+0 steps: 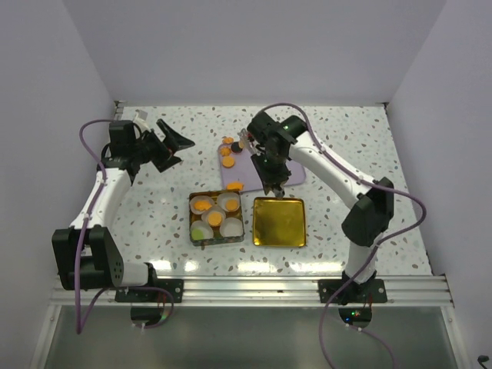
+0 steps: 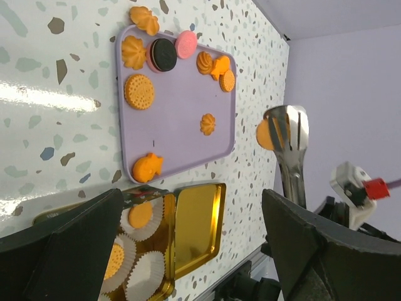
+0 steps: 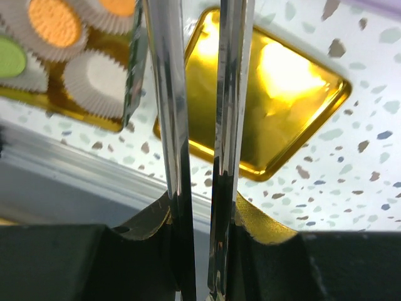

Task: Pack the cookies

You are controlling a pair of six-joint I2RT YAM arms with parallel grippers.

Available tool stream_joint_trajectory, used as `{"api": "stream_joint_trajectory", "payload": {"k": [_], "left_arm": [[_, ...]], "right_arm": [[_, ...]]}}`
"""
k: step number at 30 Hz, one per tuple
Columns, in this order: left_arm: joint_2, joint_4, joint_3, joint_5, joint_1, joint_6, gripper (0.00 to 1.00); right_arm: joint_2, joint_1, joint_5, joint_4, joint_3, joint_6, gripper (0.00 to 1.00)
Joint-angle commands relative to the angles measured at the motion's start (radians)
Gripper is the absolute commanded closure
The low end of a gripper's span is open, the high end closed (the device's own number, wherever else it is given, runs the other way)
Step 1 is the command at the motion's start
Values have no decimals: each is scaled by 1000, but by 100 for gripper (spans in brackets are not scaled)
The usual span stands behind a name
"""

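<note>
Several orange cookies (image 2: pixel 139 91), a black one (image 2: pixel 164 54) and a pink one (image 2: pixel 185 44) lie on a purple tray (image 2: pixel 182 119), also in the top view (image 1: pixel 292 174). A gold tin (image 1: pixel 192 223) holds white paper cups, some with orange cookies (image 1: pixel 200 205) and one with a green cookie (image 3: pixel 9 56). My right gripper (image 1: pixel 269 165) is shut on metal tongs (image 3: pixel 168 94), which pinch an orange cookie (image 2: pixel 265 135) up in the air. My left gripper (image 1: pixel 173 150) is open and empty at the far left, well apart from the tray.
A gold lid (image 1: pixel 279 221) lies upside down to the right of the tin, seen also in the right wrist view (image 3: pixel 282 106). An aluminium rail (image 1: pixel 254 288) runs along the table's near edge. White walls close in the back and both sides.
</note>
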Motion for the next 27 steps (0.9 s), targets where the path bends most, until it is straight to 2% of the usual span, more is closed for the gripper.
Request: {"api": "stream_joint_trajectory", "payload": {"k": [1,4,11,16,20,27], "left_arm": [[-31,33,-10,1,8,5,2],[-34,31,-15,1,3,3,2],[-23,33,-18,0,-17,0,2],[-19,34,-17,-14,-43,-3,2],[-11,37,-18,-20,-52,-6,2],[-6,41,-17,-19,-55,-5,3]], "right_arm": [[-126,43,-79,-78,-59,22,80],[-207,82,-107,-31,-145,30,82],[-387,190,-160,106,-459,88,86],[-491,254,-196,187,-594,123,87],[-495,329,-202,210,-671,114,88],[-422,409,-145,206,-680,99,88]]}}
